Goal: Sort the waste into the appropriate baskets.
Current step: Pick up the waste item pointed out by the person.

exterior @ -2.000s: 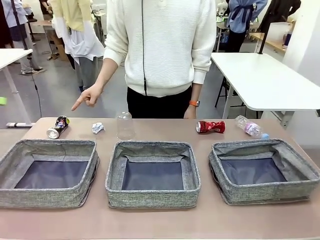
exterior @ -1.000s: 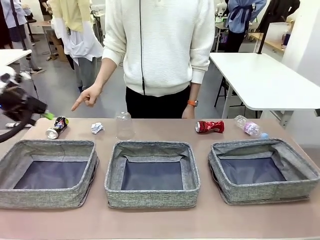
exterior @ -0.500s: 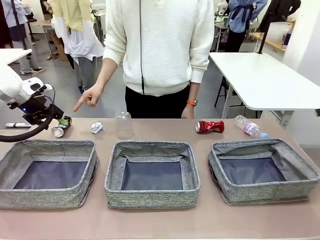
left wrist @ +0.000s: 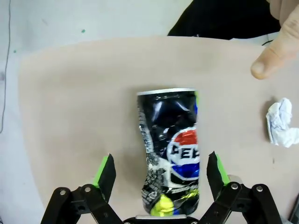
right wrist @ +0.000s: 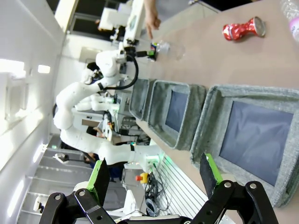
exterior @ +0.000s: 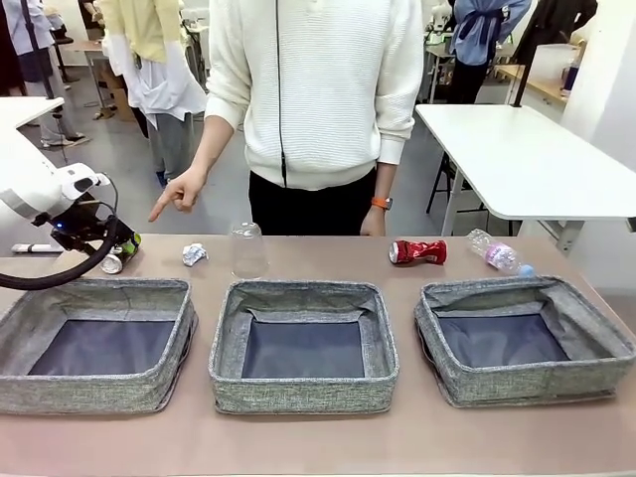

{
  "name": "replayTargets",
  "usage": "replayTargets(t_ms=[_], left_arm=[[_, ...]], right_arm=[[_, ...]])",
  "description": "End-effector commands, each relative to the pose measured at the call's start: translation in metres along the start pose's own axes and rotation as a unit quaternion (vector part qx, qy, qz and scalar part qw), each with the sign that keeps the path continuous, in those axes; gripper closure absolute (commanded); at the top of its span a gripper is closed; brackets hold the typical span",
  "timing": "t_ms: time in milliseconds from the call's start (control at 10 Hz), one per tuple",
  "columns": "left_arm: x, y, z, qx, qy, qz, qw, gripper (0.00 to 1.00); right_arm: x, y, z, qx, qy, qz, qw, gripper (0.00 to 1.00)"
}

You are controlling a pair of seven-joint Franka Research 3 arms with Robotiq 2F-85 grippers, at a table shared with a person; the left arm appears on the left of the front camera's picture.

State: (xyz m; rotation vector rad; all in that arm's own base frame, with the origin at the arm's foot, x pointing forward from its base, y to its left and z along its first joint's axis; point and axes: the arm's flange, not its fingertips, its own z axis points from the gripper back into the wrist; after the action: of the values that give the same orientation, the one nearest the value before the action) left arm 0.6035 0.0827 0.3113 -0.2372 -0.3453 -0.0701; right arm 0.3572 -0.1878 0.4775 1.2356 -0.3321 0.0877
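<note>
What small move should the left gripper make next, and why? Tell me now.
Probably close on the dark can: the left gripper is open with a finger on either side of it, and the dark can lies on the table, not yet gripped.

A white side table [exterior: 527,164] stands beyond the tan worktable [exterior: 298,442], far right.

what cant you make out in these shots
- Front view: the dark can is partly hidden behind the left gripper.
- Left wrist view: the paper ball is cut by the right edge, and the person's hand by the top-right corner.
- Right wrist view: the bottle is cut by the top corner; the cup is too small to read.
</note>
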Motion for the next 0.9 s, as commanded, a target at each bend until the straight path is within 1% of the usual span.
replayTargets(t_ms=[0, 400, 500, 600, 700, 800], left_arm=[[0.0027, 0.0073, -0.0047, 0.006, 0.001, -0.004, 1.000, 0.00], [-0.0001, 0.0057, -0.0031, -0.010, -0.014, -0.019, 1.000, 0.00], [-0.0020, 0.0039, -0.0009, -0.014, -0.025, -0.021, 0.999, 0.60], [-0.0034, 0.0025, 0.0007, -0.015, -0.027, -0.024, 0.999, 0.58], [-0.0048, 0.0015, 0.0022, -0.013, -0.031, -0.031, 0.999, 1.00], [-0.0058, 0.0002, 0.0032, -0.016, -0.032, -0.042, 0.998, 1.00]], right_arm=[[-0.0005, 0.0003, 0.0000, 0.004, 0.000, 0.014, 1.000, 0.00], [-0.0005, 0.0003, 0.0000, 0.004, 0.000, 0.014, 1.000, 0.00], [-0.0005, 0.0003, 0.0000, 0.004, 0.000, 0.014, 1.000, 0.00], [-0.0005, 0.0003, 0.0000, 0.004, 0.000, 0.014, 1.000, 0.00], [-0.0005, 0.0003, 0.0000, 0.004, 0.000, 0.014, 1.000, 0.00], [-0.0005, 0.0003, 0.0000, 0.004, 0.000, 0.014, 1.000, 0.00]])
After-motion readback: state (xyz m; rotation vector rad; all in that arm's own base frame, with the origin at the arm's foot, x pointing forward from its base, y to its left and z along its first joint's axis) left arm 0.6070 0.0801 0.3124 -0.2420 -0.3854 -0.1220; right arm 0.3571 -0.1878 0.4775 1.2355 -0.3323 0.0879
